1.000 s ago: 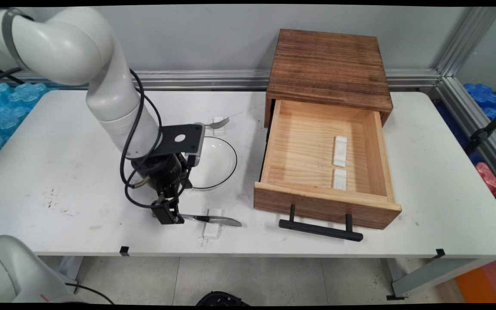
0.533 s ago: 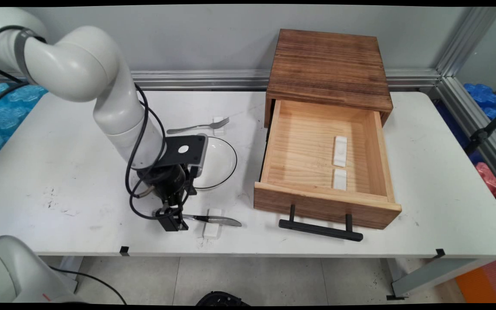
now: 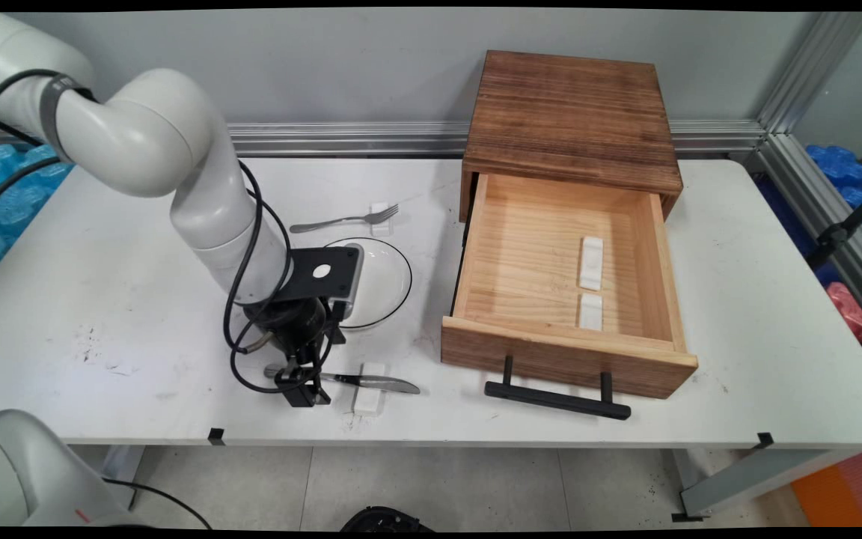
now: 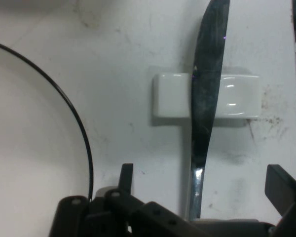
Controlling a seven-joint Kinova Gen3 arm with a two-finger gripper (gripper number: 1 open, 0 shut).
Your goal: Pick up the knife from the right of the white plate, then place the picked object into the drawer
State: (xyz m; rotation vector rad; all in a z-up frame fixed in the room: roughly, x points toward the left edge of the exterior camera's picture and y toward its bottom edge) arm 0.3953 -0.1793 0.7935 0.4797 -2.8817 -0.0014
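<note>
Over the knife [image 3: 371, 382] handle, the hand [image 3: 298, 387] gapes.

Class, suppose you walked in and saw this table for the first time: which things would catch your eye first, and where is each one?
Most striking is the wooden drawer box at the table's far right, its drawer pulled wide open with two small white rests inside. Next, the gripper at the near edge, its open fingers straddling the handle of a knife whose blade lies across a white rest. Behind it sit a black-rimmed white plate and a fork.

The end effector [image 3: 301, 389] points straight down, fingers spread.
</note>
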